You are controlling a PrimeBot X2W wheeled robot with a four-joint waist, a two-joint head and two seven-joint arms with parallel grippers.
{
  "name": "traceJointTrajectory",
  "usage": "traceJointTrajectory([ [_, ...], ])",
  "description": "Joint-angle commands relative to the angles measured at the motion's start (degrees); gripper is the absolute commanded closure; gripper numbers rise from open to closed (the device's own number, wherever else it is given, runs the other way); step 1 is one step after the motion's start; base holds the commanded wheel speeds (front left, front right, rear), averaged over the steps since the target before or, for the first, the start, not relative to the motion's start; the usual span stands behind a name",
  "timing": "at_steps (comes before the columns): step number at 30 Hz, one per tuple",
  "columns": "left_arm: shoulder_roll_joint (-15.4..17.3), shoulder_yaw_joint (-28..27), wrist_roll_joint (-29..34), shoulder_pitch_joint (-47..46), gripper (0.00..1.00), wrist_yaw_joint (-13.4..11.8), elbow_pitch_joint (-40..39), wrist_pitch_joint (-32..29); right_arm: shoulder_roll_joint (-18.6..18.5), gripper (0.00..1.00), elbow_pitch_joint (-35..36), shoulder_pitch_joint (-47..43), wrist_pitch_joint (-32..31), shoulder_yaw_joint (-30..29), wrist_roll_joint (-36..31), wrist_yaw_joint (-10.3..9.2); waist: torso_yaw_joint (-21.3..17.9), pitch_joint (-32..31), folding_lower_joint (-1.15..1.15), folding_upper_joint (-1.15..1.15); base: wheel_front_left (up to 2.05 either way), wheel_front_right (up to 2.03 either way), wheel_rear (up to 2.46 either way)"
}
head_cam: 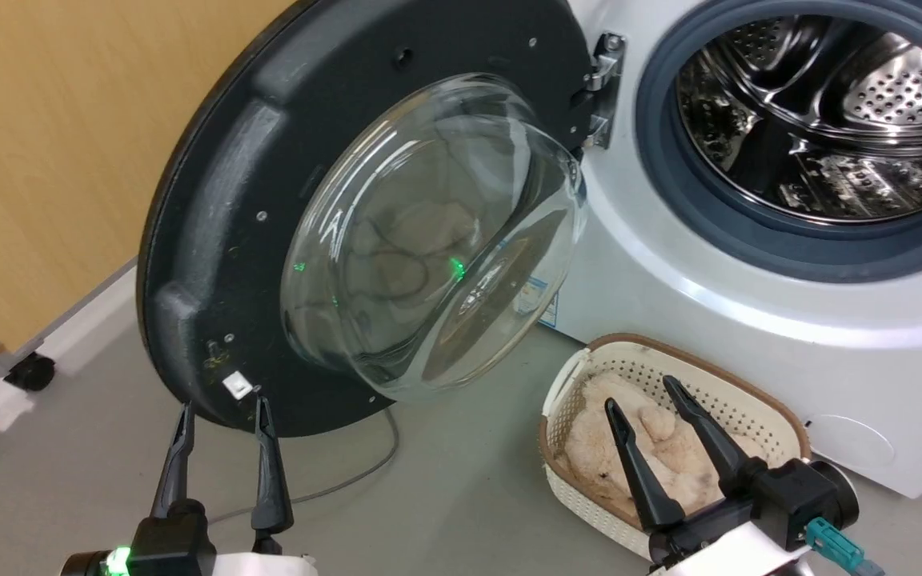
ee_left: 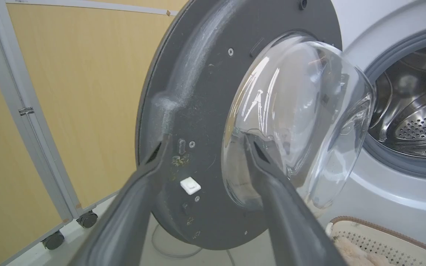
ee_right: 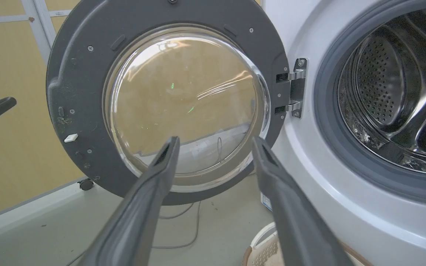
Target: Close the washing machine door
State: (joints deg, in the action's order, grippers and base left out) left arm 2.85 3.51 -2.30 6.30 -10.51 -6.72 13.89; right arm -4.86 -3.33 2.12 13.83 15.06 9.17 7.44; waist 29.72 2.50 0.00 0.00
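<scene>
head view: basket (head_cam: 581,504) at 5 o'clock, my right jaws parted above it.
right wrist view: washing machine door (ee_right: 80,74) hinge (ee_right: 296,88) face-on.
left jaws: parted by that door's 7 o'clock rim; contact unclear.

Top of the washing machine door (head_cam: 213,240) runs off the head view, same with the washing machine (head_cam: 669,280) at top and right. The label sticker (head_cam: 547,310) sits half behind the glass bowl (head_cam: 429,240), unreadable. Can't tell if the left gripper (head_cam: 222,402) tips touch the rim.
</scene>
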Motion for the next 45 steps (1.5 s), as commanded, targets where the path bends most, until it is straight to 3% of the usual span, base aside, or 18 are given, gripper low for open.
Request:
traceJointTrajectory([
  [1,0.0,0.3,-0.3,1.1,0.00,-0.5,-0.4,0.6,-0.5,0.00,-0.2,1.1,0.7,0.5,0.6,0.04,0.6,0.0,0.00,0.00,0.00,0.00,0.00],
  [17,0.0,0.6,-1.0,1.2,0.00,-0.4,-0.8,1.1,-0.7,0.00,-0.3,1.2,1.2,1.0,1.0,0.05,1.5,0.0,0.00,0.00,0.00,0.00,0.00],
  [19,0.0,0.1,-2.0,0.8,1.00,-0.1,-2.2,1.1,-0.7,0.00,-0.2,1.3,1.2,1.0,0.9,0.05,1.6,0.2,0.00,0.00,0.00,0.00,0.00],
  [26,0.0,-4.6,-3.4,-1.8,1.00,1.0,-8.4,1.1,-1.2,0.00,0.5,1.0,1.2,0.1,0.6,0.05,1.6,1.4,0.00,0.00,0.00,0.00,0.00],
  [32,3.3,-11.9,-6.0,-8.1,1.00,7.0,-9.3,1.1,-2.0,0.00,1.5,0.2,1.2,-1.3,-0.1,0.05,1.6,3.3,0.00,0.00,0.00,0.00,0.00],
  [36,6.9,-17.8,-12.0,-14.2,1.00,12.0,-2.3,1.1,-2.3,0.00,2.6,-0.5,1.2,-3.0,-0.7,0.05,1.6,4.5,0.00,0.00,0.00,0.00,0.00],
  [37,8.5,-20.2,-16.2,-18.2,1.00,13.6,2.5,0.8,-2.5,0.00,3.1,-1.0,1.2,-3.4,-1.0,0.05,1.6,5.0,0.00,0.00,0.00,0.00,0.00],
  [45,14.4,-24.9,-31.0,-31.2,1.00,16.7,20.7,-8.0,-2.6,0.00,4.9,-2.2,1.2,-4.9,-1.9,0.05,0.8,6.8,0.00,0.00,0.00,0.00,0.00],
])
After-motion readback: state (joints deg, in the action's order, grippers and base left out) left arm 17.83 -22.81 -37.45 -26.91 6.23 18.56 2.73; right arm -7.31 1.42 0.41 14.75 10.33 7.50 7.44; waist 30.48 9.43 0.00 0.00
